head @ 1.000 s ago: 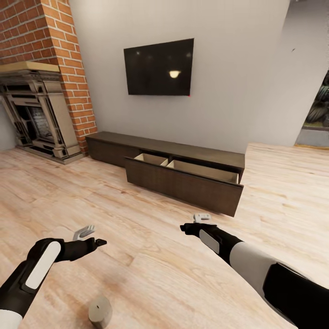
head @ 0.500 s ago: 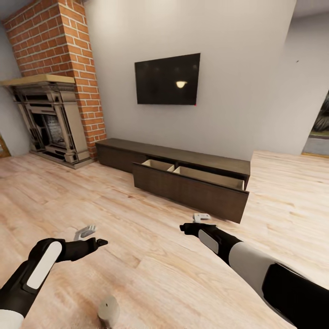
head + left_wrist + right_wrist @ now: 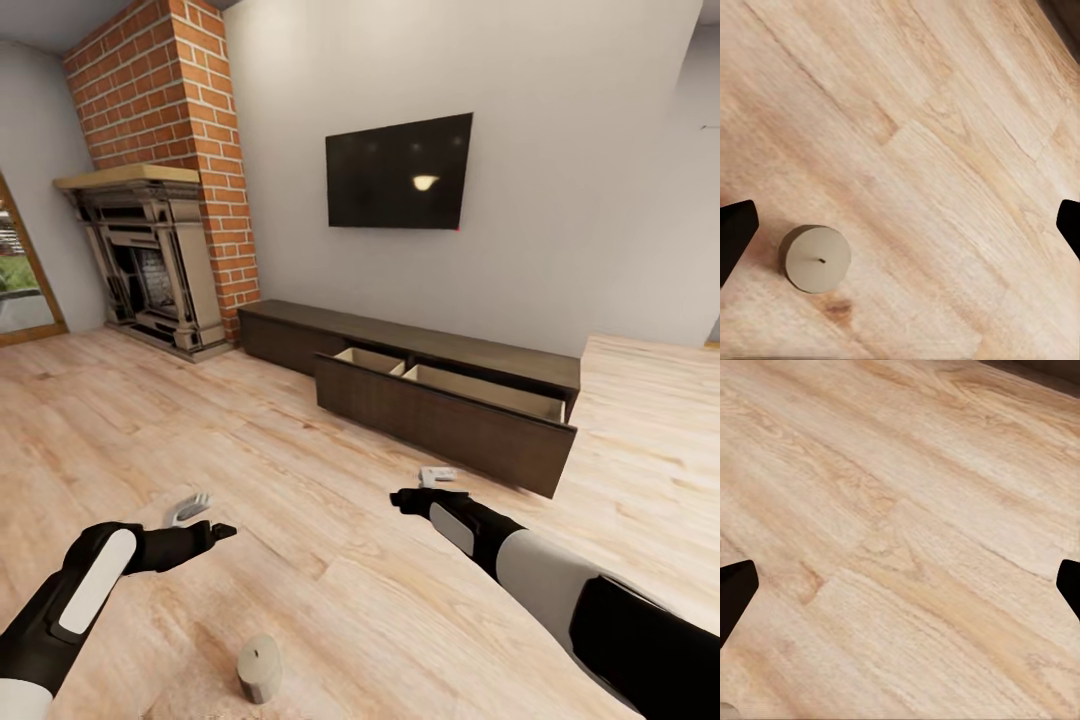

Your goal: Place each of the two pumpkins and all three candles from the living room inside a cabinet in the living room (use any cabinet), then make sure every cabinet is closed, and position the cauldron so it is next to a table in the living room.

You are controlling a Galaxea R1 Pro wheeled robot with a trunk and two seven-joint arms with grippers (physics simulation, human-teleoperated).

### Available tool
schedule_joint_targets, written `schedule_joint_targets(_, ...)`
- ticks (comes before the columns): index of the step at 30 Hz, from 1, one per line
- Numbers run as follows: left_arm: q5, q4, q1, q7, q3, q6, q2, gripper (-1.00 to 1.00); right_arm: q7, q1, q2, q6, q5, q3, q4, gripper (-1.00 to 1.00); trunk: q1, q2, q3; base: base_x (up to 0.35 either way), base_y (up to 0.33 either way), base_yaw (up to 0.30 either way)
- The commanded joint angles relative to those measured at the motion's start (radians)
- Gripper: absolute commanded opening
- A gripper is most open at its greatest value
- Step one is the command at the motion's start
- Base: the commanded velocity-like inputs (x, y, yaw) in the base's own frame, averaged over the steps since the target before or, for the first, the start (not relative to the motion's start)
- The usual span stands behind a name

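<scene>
The view has swung a bit since a moment ago, so more of the room shows on the left side now; the things did not move. The wood floor (image 3: 330, 600) is big and bare. A brick fireplace (image 3: 150, 250) stands beside the long dark cabinet (image 3: 420, 375), and its drawer (image 3: 445, 415) is pulled out, ready for things. One candle (image 3: 259, 668) stands on the floor near the robot, close under the left end effector (image 3: 190, 512). That one is spread wide and holds nothing. The right end effector (image 3: 437, 477) is wide and holds nothing too. I think the robot is lining up to grab the candle.
</scene>
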Motion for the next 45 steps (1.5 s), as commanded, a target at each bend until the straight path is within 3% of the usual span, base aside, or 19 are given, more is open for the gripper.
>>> schedule_joint_targets(1,0.006,-0.001,0.0,0.005,-0.001,0.003,0.001,1.0,-0.014,-0.001,0.0,0.002,-0.007,0.007,-0.002,1.0,0.0,0.0,-0.002,0.0,0.0,0.175)
schedule_joint_targets(45,0.007,-0.001,0.0,0.007,-0.002,0.002,-0.002,1.0,-0.036,-0.001,0.01,0.002,-0.007,0.007,-0.005,1.0,0.0,0.0,-0.059,-0.033,-0.008,0.175)
